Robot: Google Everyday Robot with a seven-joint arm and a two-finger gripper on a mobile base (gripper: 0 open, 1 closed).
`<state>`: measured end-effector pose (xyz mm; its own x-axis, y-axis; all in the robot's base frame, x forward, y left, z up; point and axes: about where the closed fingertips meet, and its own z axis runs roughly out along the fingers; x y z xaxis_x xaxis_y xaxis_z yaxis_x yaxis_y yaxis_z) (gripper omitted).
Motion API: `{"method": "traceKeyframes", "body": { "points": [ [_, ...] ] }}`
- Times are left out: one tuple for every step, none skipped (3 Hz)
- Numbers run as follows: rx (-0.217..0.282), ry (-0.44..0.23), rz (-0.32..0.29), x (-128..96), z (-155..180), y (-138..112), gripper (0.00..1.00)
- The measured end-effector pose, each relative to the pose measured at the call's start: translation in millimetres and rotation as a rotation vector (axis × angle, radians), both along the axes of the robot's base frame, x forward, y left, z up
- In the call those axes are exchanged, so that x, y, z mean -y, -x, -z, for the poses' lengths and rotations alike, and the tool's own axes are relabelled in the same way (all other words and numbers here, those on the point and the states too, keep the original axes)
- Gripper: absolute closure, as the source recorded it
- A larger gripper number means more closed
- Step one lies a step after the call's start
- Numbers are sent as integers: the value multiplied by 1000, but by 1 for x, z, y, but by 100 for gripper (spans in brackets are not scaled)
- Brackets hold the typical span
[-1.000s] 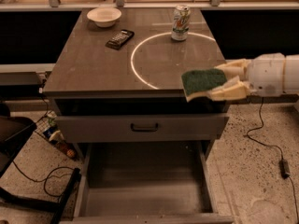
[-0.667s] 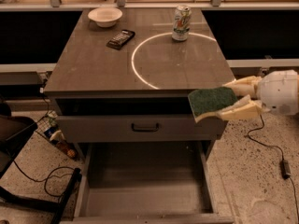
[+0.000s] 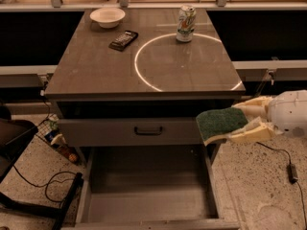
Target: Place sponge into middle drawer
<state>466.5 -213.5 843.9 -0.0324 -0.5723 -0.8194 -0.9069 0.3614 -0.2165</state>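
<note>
Looking through your one camera, you find the cream two-finger gripper [image 3: 242, 123] at the right edge of the wide grey middle drawer [image 3: 148, 195], which stands pulled open. Its jaws are clamped on the wavy-edged sponge [image 3: 218, 123] (dark green scrub face up, pale yellow foam beneath). The sponge is held in the air above the drawer's right wall, not inside it, beside the grey drawer front with the dark bar handle [image 3: 146, 130].

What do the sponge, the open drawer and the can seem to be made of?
The sponge, held by the gripper right of the cabinet: foam, with a rough dark green layer over a pale yellow body. The drawer: perhaps painted metal or laminate; flat matte grey, thin walls. The can: likely thin metal; printed, slightly shiny wall.
</note>
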Motion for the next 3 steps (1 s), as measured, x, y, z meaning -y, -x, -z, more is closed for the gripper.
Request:
{"method": "traceKeyframes", "body": {
  "points": [
    [-1,3,14,-4,9,-4,100],
    [-28,-14,48,-8,57,-3,100],
    [-118,-37,99,-11,136,13,100]
  ]
}}
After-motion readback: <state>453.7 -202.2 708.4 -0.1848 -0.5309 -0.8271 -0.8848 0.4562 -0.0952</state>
